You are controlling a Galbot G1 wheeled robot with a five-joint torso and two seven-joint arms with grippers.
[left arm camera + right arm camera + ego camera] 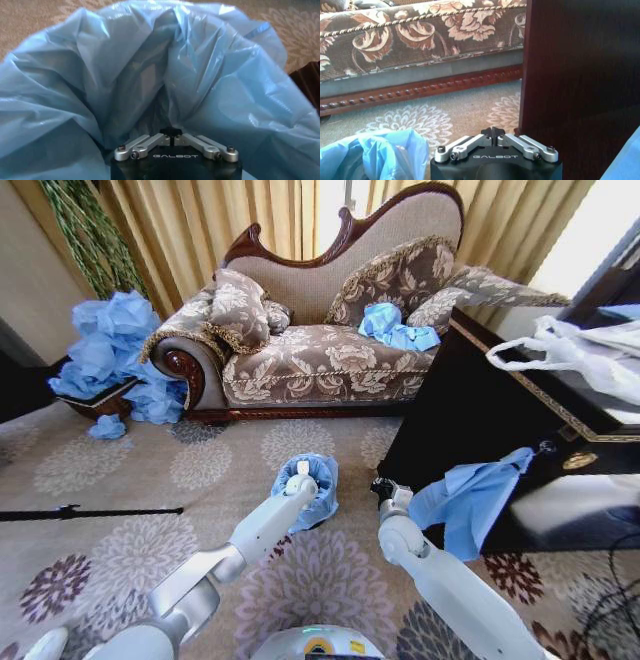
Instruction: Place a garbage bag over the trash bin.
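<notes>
Crinkled light-blue plastic is lying nearest the robot: the garbage bag point(314, 484) is sitting on the patterned carpet point(120, 480) just ahead of the base, open and lining the small trash bin, with its rim folded over the bin's edge. The left gripper point(303, 471) is reaching forward on an extended arm and moving inside the bag's open mouth; in the left wrist view its fingers point(172, 132) are standing pressed together right against the blue film point(165, 63), though whether any plastic is pinched between them I cannot tell. Open carpet is spreading to the left of the bag, crossed only by a thin black rod point(90, 511) lying on the floor.

Just to the right, the right gripper point(381, 486) is hovering at about the same depth, its arm bent upward from the base, jaws closed with nothing between them point(492, 132). It is sitting close to the corner of the dark wooden cabinet point(470, 410), which is hemming in that side. Another blue bag point(470, 498) is hanging down the cabinet's front, and a white plastic bag point(580, 352) is lying on its top.

Farther off, the floral sofa point(320, 360) is closing the far edge of the carpet, with a blue bag point(395, 328) on its seat. A heap of blue bags point(115, 355) is piling up beside its left end.
</notes>
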